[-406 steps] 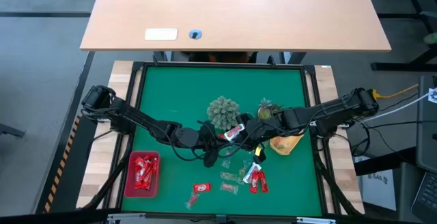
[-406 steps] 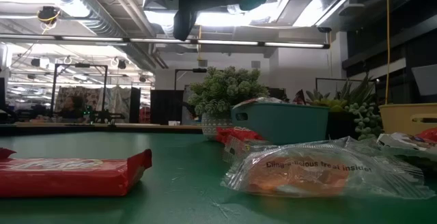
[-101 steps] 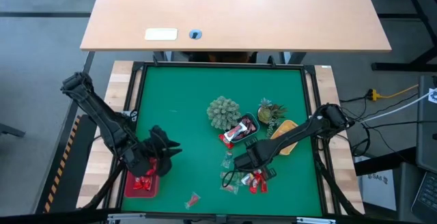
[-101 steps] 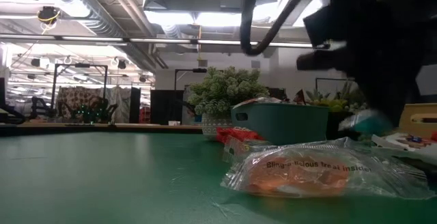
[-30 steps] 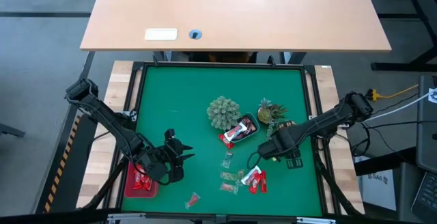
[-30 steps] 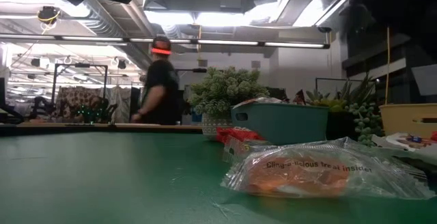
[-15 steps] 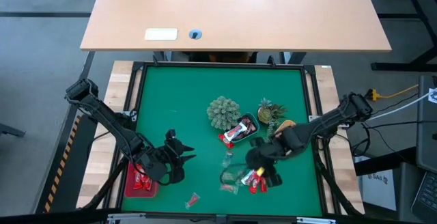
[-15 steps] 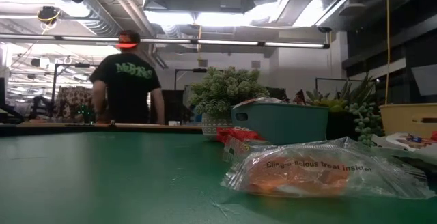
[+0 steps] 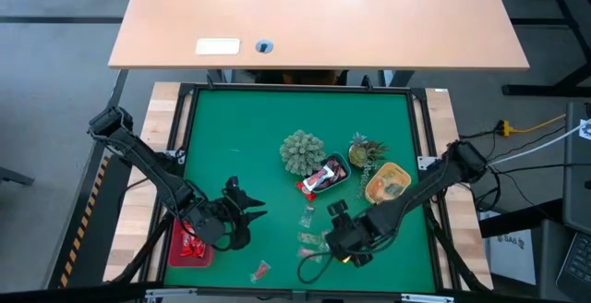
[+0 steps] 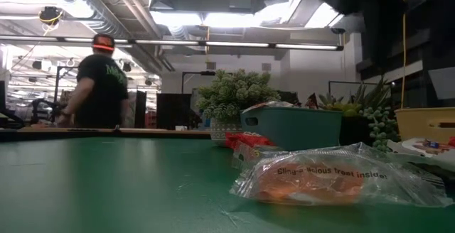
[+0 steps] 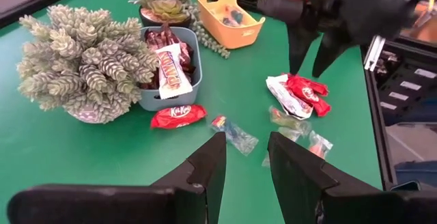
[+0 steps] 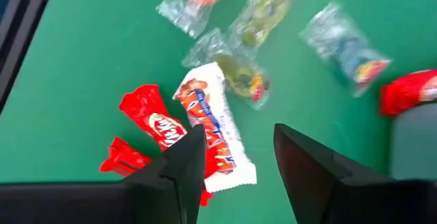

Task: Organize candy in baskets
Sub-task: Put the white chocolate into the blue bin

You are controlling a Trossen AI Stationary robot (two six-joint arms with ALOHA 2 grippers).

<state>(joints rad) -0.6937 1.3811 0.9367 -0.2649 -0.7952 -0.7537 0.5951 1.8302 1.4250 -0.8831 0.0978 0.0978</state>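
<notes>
Loose candy lies near the table's front: clear-wrapped sweets (image 9: pixel 312 238), a red one (image 9: pixel 260 269), and a white-and-red bar (image 12: pixel 213 125) beside a red bar (image 12: pixel 151 118). My right gripper (image 9: pixel 340 238) hangs open over that pile, pointing steeply down, the white-and-red bar showing below its gap (image 12: pixel 239 162). My left gripper (image 9: pixel 251 212) stands open and empty beside the red basket (image 9: pixel 192 245), which holds red candy. The blue basket (image 9: pixel 325 175) holds bars, with a red bar (image 11: pixel 177 117) on the table beside it. The yellow basket (image 9: pixel 388 181) sits at the right.
A big pale green spiky plant (image 9: pixel 302 151) and a smaller one (image 9: pixel 363 149) stand in the middle of the green mat, just behind the blue basket. A person (image 10: pixel 99 84) walks in the room beyond the table. Bare mat lies at the far and left parts.
My right gripper has swung from beside the yellow basket toward the table's near edge and left, over the candy pile, sinking a little and tipping to point steeply down, fingers still open. The yellow basket is uncovered now. A person has walked leftward behind the table.
</notes>
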